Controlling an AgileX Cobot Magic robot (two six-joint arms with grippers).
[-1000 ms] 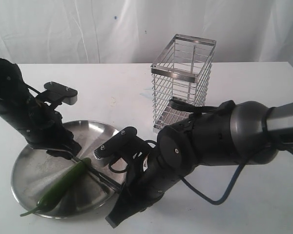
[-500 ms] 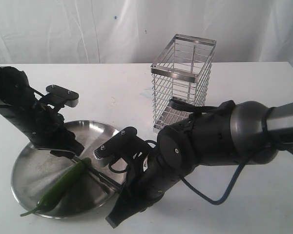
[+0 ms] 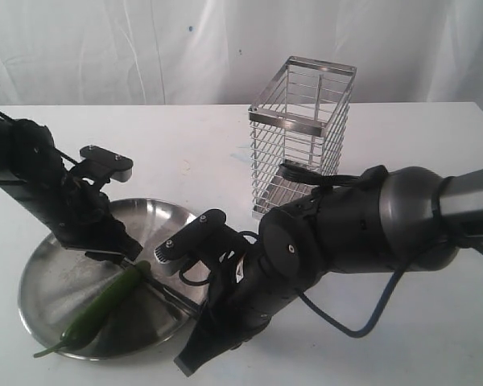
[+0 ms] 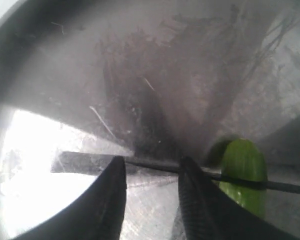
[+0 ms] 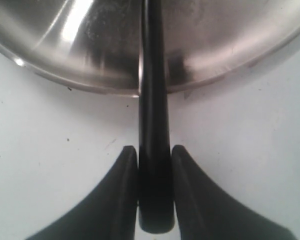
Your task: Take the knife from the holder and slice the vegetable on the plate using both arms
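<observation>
The knife [image 5: 153, 115] is out of the wire holder [image 3: 302, 137]. The right gripper [image 5: 154, 149] has it, fingers [image 5: 122, 200] pinching the black handle near its butt end. The blade reaches in over the rim of the steel plate [image 3: 40, 269] and lies across the upper end of the green chili pepper [image 3: 105, 305]. The pepper rests on the plate, slanting down toward the near rim, thin stem at the low end. The left gripper [image 4: 152, 162] hangs low just beside that upper end, its fingers [image 4: 112, 200] spread with nothing between them. The blade runs past their tips, and the pepper sits off to one side of the gap.

The pepper looks light, smooth-skinned and round, so it will likely roll or skate on polished steel. It is probably hollow too, so a gentle hold across the body, a little clear of the blade, seems best. The knife is slim and stiff, and held so far back it may twist under pressure (a hold nearer the blade would be steadier). The plate could slide on the white tabletop [image 3: 185, 153] if pushed sideways.

The holder stands well behind, out of the way. The real crowding is at the cut, where the left fingers sit close to the blade.
</observation>
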